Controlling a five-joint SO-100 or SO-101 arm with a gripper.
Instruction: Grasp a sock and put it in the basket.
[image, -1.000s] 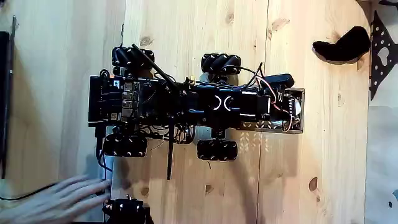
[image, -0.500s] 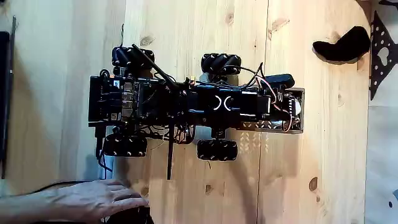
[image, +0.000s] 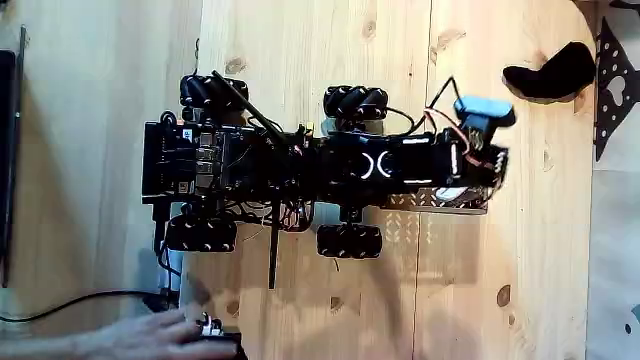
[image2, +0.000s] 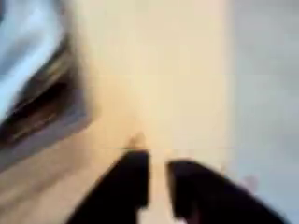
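Your gripper (image2: 157, 187) hangs slightly parted, empty; the sock (image: 550, 72) lies well apart, so you risk underreaching.

A hobby workspace, likely at home. A wheeled robot (image: 300, 170) sits on knotty pine boards (image: 320, 50). A person's hand (image: 150, 335) works a black controller (image: 215, 342) nearby.

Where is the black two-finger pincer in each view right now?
Fixed view: black two-finger pincer right of centre, at the arm's right-hand end.
Wrist view: bottom centre, two blurred dark fingers slightly apart.
Shared landmark: pale wooden tabletop beneath it.
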